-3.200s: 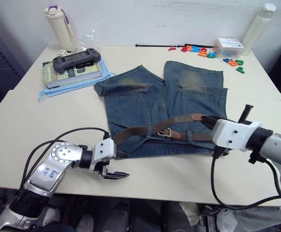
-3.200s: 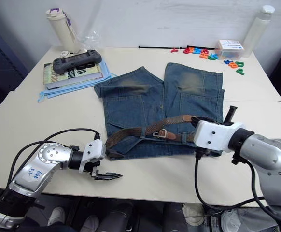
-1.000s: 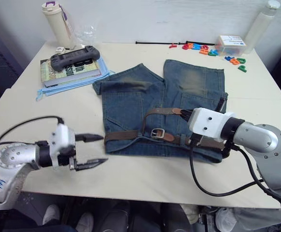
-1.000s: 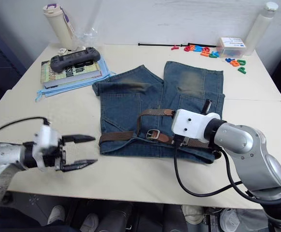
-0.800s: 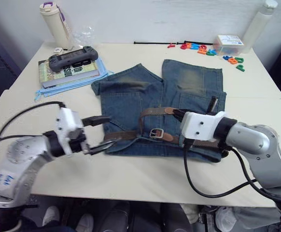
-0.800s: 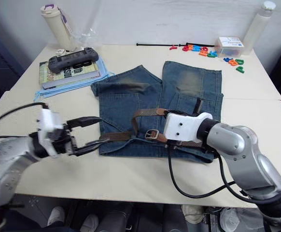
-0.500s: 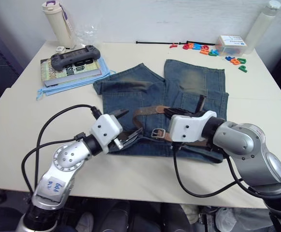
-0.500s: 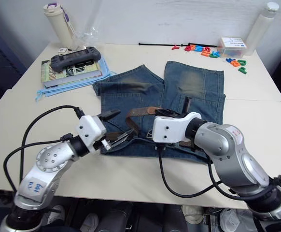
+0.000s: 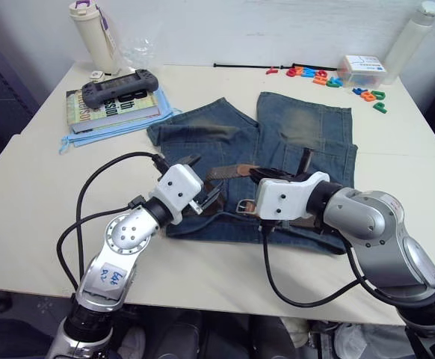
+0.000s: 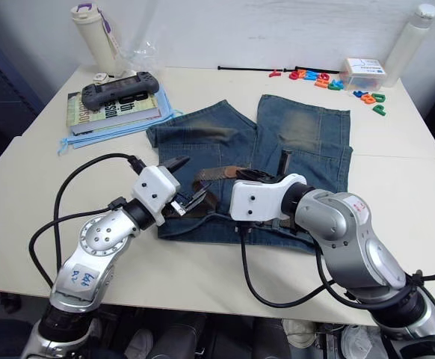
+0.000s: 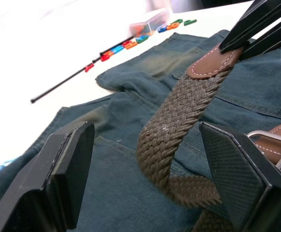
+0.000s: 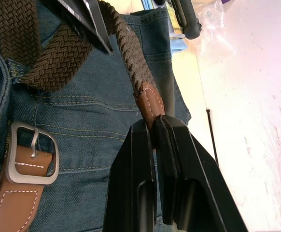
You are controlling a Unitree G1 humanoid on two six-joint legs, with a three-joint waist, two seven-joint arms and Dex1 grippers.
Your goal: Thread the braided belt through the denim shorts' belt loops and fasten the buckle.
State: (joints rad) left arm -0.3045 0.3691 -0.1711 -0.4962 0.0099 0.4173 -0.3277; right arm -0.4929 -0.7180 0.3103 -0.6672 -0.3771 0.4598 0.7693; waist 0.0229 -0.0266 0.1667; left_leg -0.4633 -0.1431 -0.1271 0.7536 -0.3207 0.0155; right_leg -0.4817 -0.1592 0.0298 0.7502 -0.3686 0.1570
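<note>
The denim shorts (image 9: 296, 127) lie flat in the middle of the table, waistband toward me. The braided belt (image 9: 225, 172) runs along the waistband and bends up into a raised loop (image 11: 179, 121). My right gripper (image 12: 153, 123) is shut on the belt's tan leather tip (image 12: 147, 102), holding it above the shorts. My left gripper (image 11: 147, 133) is open, one finger on each side of the raised bend, not touching it. The silver buckle (image 9: 246, 205) lies flat on the waistband just below the two grippers. I cannot tell the belt loops apart from the waistband.
At the back left stand a cream bottle (image 9: 90, 34) and a game controller (image 9: 119, 80) on books (image 9: 109, 108). Coloured letters (image 9: 315, 75), a clear box (image 9: 365, 69) and a white bottle (image 9: 412, 34) sit at the back right. A black stick (image 9: 255, 66) lies behind the shorts.
My left gripper came up from the table's front edge to the shorts and now straddles the belt's bend. The right gripper carried the belt tip leftward, folding the belt over.
</note>
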